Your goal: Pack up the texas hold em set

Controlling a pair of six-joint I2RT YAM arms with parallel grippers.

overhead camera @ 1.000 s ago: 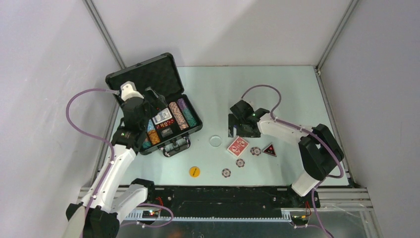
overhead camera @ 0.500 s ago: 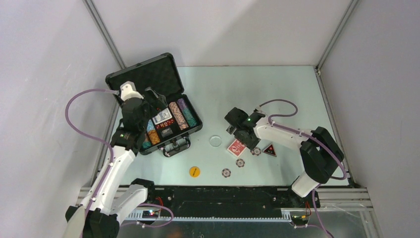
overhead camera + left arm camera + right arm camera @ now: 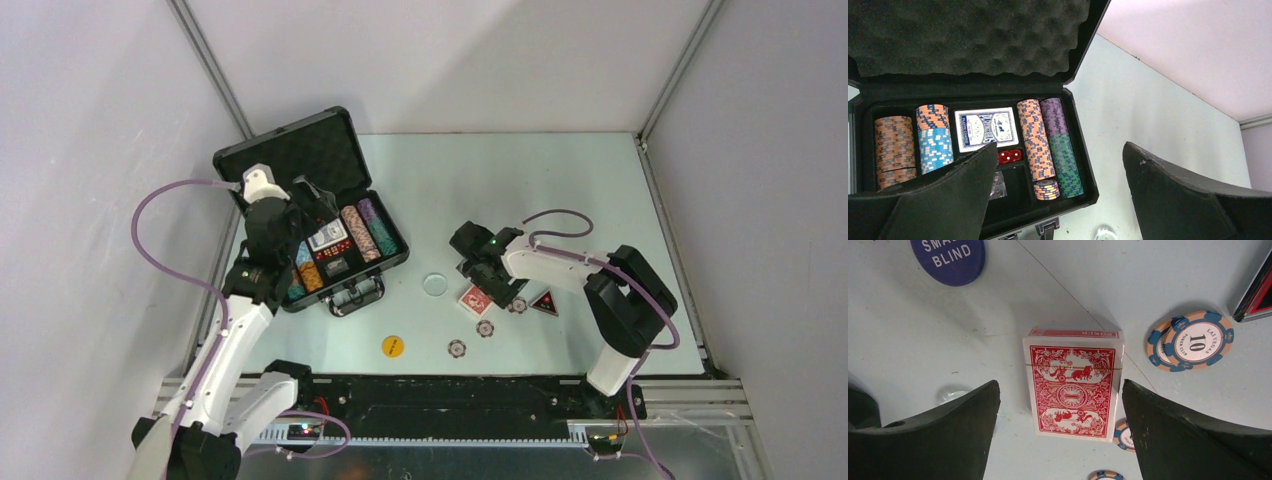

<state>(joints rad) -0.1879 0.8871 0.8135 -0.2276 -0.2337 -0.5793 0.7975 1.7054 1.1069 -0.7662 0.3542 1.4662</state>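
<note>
Pale table (image 3: 560, 180), grey walls. Right gripper (image 3: 1060, 390) spread wide, holding nothing, straddling red card deck (image 3: 1073, 385), which lies flat; one jaw off each long edge, no contact visible. Deck looks like a light, stiff box with a slick finish. Best pinch is probably across the narrow width at mid-length, with moderate squeeze so it doesn't squirt out. Just beside deck: "10" chips (image 3: 1193, 342), blue small-blind disc (image 3: 950, 257), clear disc (image 3: 435, 284). Yellow disc (image 3: 393, 346) lies further from deck, toward arm bases. Well apart from deck, on left arm's side: black briefcase (image 3: 300, 150), lid up, foam-lined, holding chip rows (image 3: 1035, 140), blue deck (image 3: 985, 127), red dice (image 3: 1009, 156). Left gripper (image 3: 1060, 150) spread wide, empty, over case.
</note>
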